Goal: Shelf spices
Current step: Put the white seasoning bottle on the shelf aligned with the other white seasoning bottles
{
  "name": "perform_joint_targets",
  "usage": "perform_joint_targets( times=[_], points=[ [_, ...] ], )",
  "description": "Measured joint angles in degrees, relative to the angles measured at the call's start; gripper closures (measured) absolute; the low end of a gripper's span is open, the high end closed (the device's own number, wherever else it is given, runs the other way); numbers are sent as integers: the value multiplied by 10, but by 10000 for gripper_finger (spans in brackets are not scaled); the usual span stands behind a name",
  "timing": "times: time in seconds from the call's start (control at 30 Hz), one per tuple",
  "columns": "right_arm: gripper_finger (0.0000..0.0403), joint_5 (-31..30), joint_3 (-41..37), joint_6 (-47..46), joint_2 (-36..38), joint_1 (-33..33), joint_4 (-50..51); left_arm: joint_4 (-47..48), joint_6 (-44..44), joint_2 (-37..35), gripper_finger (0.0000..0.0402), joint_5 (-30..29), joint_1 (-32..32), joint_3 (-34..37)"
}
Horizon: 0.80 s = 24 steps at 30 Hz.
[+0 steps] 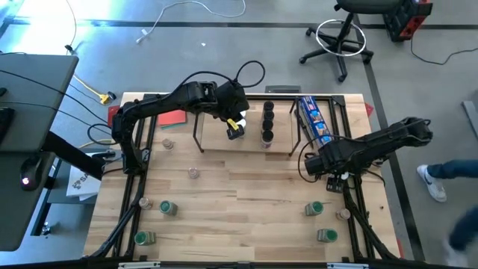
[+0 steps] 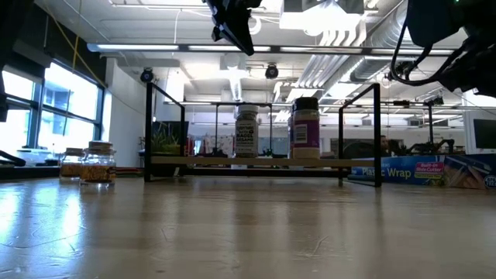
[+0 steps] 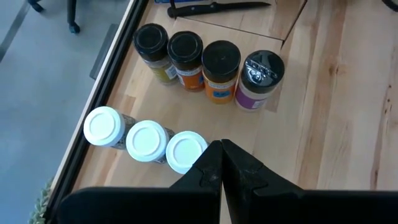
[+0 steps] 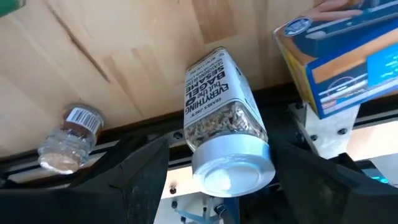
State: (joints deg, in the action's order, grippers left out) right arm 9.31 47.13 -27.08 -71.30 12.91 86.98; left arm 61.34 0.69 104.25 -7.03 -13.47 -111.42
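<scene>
Spices are split up: four black-lidded jars (image 3: 205, 65) stand upright in a row on the shelf (image 1: 216, 138), three white-lidded jars (image 3: 146, 140) in another row beside them. The left claw (image 3: 221, 163) hovers over the shelf, clenched and empty. The right claw (image 4: 217, 180) sits by the counter's (image 1: 246, 202) right edge closing on a seasoning jar (image 4: 221, 115) (long axis tilted, pale lid toward the wrist camera). The right wrist view also shows a small jar (image 4: 68, 140) standing upright nearby and the blue box (image 4: 348, 56) just beside, which the low view plainly shows. Green-lidded jars (image 1: 168, 208) are scattered on the counter's near half. Low view shows only two jars (image 2: 246, 132) on the shelf, the rest hidden behind.
</scene>
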Motion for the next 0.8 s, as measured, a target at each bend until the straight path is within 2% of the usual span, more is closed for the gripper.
perform_joint_targets(
  times=[0.17,0.47,0.8],
  points=[
    [138,14,-4,13,-22,8,-5,0,0,0,401,0,0,0],
    [206,34,-11,40,-71,40,-13,0,0,0,401,0,0,0],
    [214,45,-9,67,-96,48,-12,1,0,0,402,0,0,0]
  ],
)
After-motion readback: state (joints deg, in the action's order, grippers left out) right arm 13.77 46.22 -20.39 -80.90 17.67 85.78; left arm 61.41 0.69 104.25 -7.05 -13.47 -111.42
